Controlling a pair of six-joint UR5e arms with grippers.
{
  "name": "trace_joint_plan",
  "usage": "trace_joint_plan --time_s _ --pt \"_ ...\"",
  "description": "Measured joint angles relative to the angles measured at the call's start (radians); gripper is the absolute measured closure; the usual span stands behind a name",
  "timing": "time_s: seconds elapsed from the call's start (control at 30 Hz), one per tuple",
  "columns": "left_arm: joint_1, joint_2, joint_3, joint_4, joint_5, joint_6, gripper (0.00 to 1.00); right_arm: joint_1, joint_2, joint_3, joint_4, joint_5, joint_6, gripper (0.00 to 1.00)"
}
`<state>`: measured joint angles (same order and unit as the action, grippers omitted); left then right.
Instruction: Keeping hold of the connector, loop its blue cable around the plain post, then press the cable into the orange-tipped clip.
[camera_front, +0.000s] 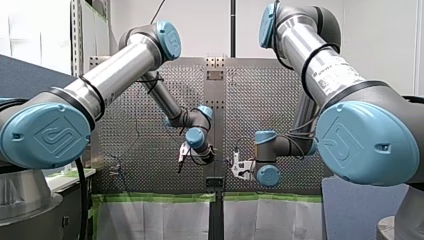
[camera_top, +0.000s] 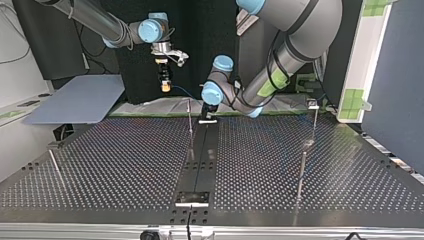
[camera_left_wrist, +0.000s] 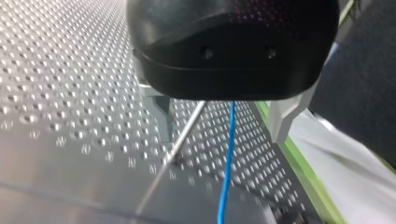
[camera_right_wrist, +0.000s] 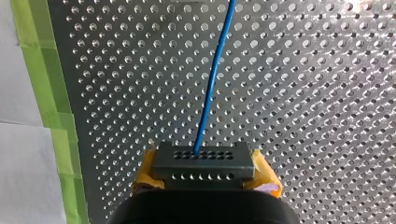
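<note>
One connector (camera_right_wrist: 204, 163) with one blue cable (camera_right_wrist: 212, 79) sits clamped in my right gripper (camera_right_wrist: 205, 171); my left gripper (camera_left_wrist: 224, 119) gapes.

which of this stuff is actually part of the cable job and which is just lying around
Job: connector, blue cable, post beside it, my right gripper. Orange-tipped clip not made out.
Lying about: green tape, white sheet, grey board, post at top view's left.
</note>
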<state>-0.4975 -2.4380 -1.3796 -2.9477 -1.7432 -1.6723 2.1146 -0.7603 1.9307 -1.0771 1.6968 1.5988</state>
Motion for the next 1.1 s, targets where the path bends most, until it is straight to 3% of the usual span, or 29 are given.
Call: trace_joint_plan --time_s 0.33,0.67,0.97,1.1 --pt "-0.018 -0.027 0.018 0.026 0.033 -0.077 0.01 0.006 0.000 0.000 0.000 -0.001 0.001 1.00" --pt "-0.033 -0.033 0.020 0.109 0.105 -0.164 0.01 0.006 0.000 0.000 0.003 -0.004 0.001 1.00" --pt "-0.032 -0.033 0.018 0.164 0.104 -0.241 0.01 0.006 0.000 0.000 0.003 -0.011 0.000 1.00" --pt "-0.030 -0.032 0.018 0.163 0.101 -0.239 0.01 0.006 0.000 0.000 0.003 -0.011 0.000 1.00"
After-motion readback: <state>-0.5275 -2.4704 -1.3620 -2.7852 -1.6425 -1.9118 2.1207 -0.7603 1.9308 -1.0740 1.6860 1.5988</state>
